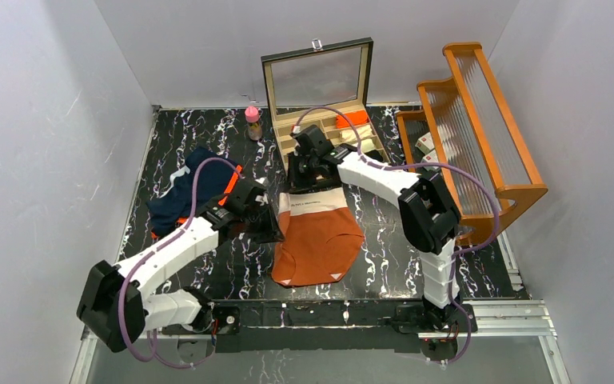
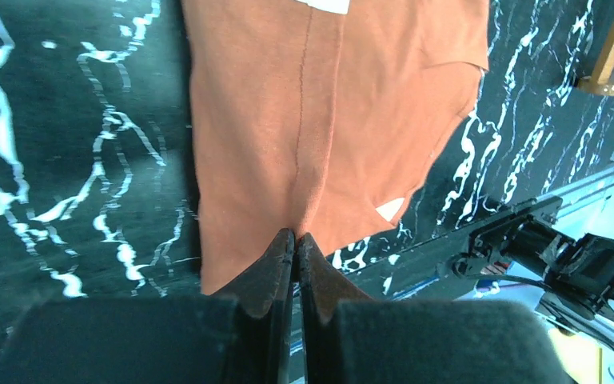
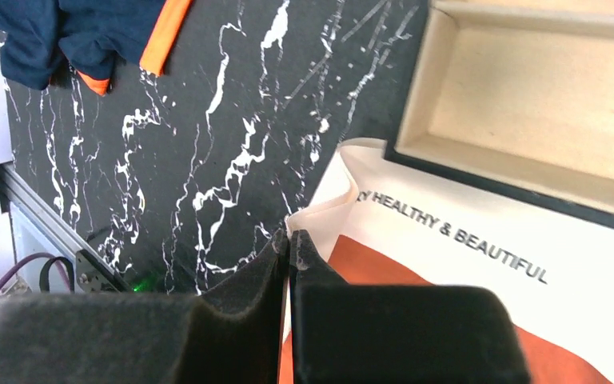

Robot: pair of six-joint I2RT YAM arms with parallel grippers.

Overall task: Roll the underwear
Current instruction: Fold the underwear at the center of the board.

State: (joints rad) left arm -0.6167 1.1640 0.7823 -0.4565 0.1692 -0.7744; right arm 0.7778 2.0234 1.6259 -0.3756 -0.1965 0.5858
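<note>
On a black marbled table point(image 1: 404, 248), the rust-orange underwear point(image 1: 320, 244) lies with its left side lifted. The right gripper point(image 3: 289, 237) is clamped on a white waistband corner point(image 3: 324, 210) raised at its tips, likely to start the roll. The left gripper point(image 2: 296, 238), closed, grips the garment's edge, lifting it.

Left arm point(image 1: 168, 252) and right arm point(image 1: 380, 178): white link shells, chunky black joint housings. One purple cable point(image 1: 193, 188) loops loose alongside each arm. In the wrist views, fingers point(image 2: 268, 276) are matte black, broad at frame bottom and tapering to narrow tips.
</note>
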